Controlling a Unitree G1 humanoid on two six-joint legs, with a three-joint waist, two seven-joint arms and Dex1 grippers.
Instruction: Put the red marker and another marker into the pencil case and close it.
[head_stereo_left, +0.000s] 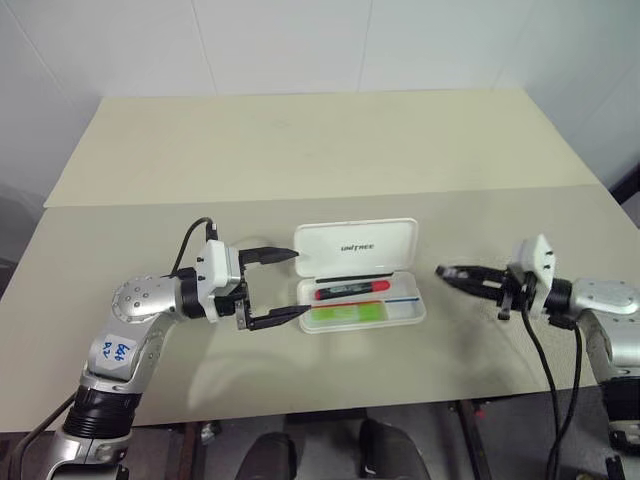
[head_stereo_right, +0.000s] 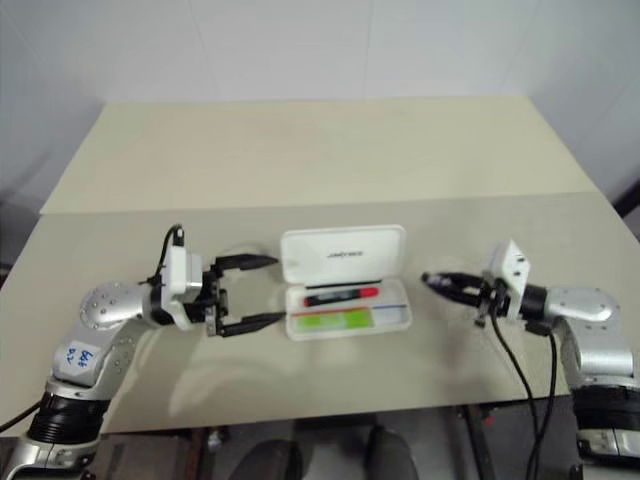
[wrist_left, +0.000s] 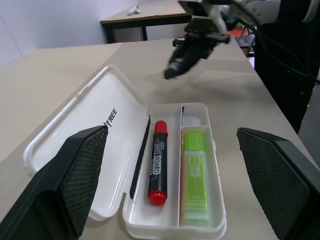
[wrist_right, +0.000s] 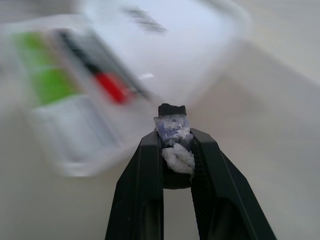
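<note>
Pencil case: the pencil case (head_stereo_left: 361, 283) lies open on the table (head_stereo_left: 300, 150) between your two arms, its lid (head_stereo_left: 355, 245) swung up and back on the far side, lettering showing.
Red marker: the red marker (head_stereo_left: 352, 290) already lies in the far lane of the tray, next to the hinge.
Green highlighter: the green highlighter (head_stereo_left: 345, 313) fills the near lane, flat and fully inside the rim.
Step in hand: both markers look to be in, so what remains, as you should judge it, is putting in the thing in your right gripper, then shutting the lid.
Left gripper: your left gripper (head_stereo_left: 280, 287) hangs level at the case's left end, fingers spread wide and empty, one by the lid's corner and one by the tray's corner; whether they touch it you cannot tell.
Right gripper: your right gripper (head_stereo_left: 447, 271) is closed on a small dark thing, pointing at the case's right end, near but apart from it.
How to do it well: use the left fingers to steady the tray, put the held thing in, then bring the closed right tip behind the lid's far edge and push it forward and down.
Watch for: the light case sliding or tipping; press over the front edge until it latches.
</note>
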